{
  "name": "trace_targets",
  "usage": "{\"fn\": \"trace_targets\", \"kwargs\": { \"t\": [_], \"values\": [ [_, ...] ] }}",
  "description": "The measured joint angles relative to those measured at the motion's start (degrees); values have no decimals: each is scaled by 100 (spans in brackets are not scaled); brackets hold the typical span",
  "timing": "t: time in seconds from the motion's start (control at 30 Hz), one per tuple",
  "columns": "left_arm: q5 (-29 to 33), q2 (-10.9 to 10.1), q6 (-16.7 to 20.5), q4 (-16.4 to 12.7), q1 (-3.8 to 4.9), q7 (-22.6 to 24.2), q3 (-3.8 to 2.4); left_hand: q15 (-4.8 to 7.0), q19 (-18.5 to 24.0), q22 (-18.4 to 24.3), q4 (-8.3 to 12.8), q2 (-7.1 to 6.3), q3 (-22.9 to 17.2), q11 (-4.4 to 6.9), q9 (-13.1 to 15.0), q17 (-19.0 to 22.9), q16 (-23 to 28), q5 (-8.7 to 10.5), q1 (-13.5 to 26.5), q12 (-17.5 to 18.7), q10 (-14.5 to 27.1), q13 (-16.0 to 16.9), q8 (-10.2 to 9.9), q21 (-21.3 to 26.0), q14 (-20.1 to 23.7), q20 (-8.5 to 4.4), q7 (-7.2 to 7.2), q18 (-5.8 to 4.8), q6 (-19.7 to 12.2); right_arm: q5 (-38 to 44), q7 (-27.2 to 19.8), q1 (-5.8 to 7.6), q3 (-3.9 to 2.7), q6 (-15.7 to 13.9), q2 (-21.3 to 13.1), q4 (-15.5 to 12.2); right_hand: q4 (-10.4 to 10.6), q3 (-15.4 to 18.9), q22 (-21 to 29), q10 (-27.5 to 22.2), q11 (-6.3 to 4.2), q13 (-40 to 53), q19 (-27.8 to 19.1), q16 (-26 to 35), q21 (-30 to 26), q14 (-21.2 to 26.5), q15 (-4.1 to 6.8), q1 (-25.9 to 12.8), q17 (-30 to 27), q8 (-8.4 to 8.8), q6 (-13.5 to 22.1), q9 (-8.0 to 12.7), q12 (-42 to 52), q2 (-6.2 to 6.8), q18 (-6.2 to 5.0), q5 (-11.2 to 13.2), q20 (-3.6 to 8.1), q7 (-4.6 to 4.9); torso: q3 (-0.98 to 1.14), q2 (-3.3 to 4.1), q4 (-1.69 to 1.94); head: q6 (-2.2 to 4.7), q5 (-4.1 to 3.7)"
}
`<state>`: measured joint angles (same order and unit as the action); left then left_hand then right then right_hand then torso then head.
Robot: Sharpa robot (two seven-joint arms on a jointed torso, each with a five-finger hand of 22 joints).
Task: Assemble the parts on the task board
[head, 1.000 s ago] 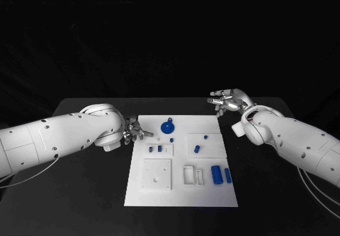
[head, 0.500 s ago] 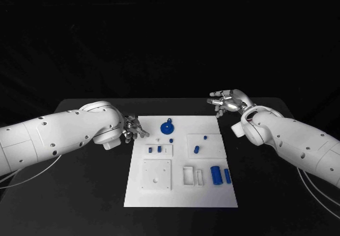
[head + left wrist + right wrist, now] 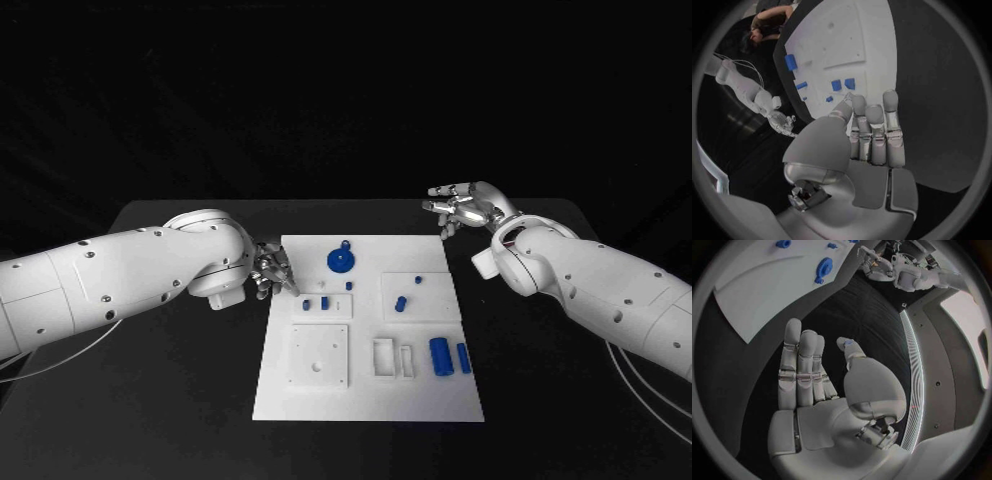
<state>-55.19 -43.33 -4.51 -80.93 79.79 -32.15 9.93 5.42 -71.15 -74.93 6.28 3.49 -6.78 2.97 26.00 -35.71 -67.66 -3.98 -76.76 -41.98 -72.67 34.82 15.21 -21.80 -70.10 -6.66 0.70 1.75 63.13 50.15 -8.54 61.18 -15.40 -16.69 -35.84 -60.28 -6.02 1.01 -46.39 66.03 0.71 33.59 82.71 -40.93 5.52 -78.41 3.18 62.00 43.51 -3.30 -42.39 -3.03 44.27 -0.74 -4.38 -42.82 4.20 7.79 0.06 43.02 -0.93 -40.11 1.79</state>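
Both hands are empty, fingers apart. The left hand (image 3: 270, 270) hovers at the left edge of the task board (image 3: 325, 390) on the black worktop (image 3: 173, 400), near the small blue parts (image 3: 326, 301). The right hand (image 3: 459, 208) waits off the far corner. I think it is reaching; next comes a careful pinch.

The flat white plastic-looking task board (image 3: 368, 330) is showing a smooth matt face. The small blue parts (image 3: 440, 355) are looking like smooth plastic. The silver metallic left hand (image 3: 870, 135) is gleaming softly above the matt black table (image 3: 173, 330).
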Motion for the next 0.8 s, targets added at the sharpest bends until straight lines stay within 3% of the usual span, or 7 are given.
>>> {"fn": "trace_targets", "kwargs": {
  "t": [0.17, 0.37, 0.47, 0.63, 0.8],
  "values": [
    [-17, -31, -108, -97, -8, 69, 45, -14, 0, 1, -331, 250, 303, -22, -432, 8, 27, 94, 205, 88, -22, -28, -467, 42, 14, 0, 47, 0, 109, 0, 0, 0, 0, 1, -1, 0, 0, 0, 0, 0, 0, 0, 0, 0, 0, 0, 0, 0, 0, 0, 0, 0, 0, 0, 0, 0, 0, 0, -3, 0, 1, -1, 5],
    [-17, -43, -171, -122, -17, 132, 76, -20, 0, 1, -700, 294, 605, -42, -757, 8, 27, 94, 542, 135, -42, -35, -822, 67, 20, 0, 142, 0, 214, 0, 1, 0, 0, 1, -1, 1, -10, -41, 0, 0, 0, 0, 0, 0, 0, 0, 0, 0, 0, 0, 0, 0, 0, 0, 0, 0, 0, 0, -3, -1, 0, -6, 11],
    [-17, -43, -196, -122, -28, 156, 130, -20, 0, 1, -830, 299, 735, -62, -1019, 6, 44, 94, 546, 169, -62, -32, -1062, 102, 20, 0, 170, 0, 344, 0, 1, 0, 0, 2, -1, 3, -10, -41, 0, 0, 0, 0, 0, 0, 0, 0, 0, 0, 0, 0, 0, 0, 0, 0, 0, 0, 0, 0, -2, -1, -2, -7, 12],
    [-12, -27, -230, -100, -77, 187, 200, -20, -21, 1, -900, 385, 805, -62, -1315, -7, 49, 94, 459, 201, -62, 0, -1126, 131, 20, 21, 195, -1, 370, 0, 1, -1, 0, 3, 0, 4, -9, -41, 0, 0, 0, 1, 0, 0, 0, 0, 0, 0, 0, 0, 0, 0, 0, 0, 0, 0, 0, 0, -1, 0, -3, -16, 5],
    [-6, 15, -246, -66, -109, 218, 215, -20, -21, 2, -900, 428, 805, -62, -1448, -16, 49, 94, 416, 201, -63, 26, -1126, 131, 20, 21, 196, -1, 371, 0, 1, -4, 0, 4, -1, 5, -9, -41, -1, 0, 0, 0, 0, 0, 0, 0, 0, 0, 0, 0, 0, 0, 0, 0, 0, 0, 0, 0, -1, 0, -5, -20, 0]
  ]
}}
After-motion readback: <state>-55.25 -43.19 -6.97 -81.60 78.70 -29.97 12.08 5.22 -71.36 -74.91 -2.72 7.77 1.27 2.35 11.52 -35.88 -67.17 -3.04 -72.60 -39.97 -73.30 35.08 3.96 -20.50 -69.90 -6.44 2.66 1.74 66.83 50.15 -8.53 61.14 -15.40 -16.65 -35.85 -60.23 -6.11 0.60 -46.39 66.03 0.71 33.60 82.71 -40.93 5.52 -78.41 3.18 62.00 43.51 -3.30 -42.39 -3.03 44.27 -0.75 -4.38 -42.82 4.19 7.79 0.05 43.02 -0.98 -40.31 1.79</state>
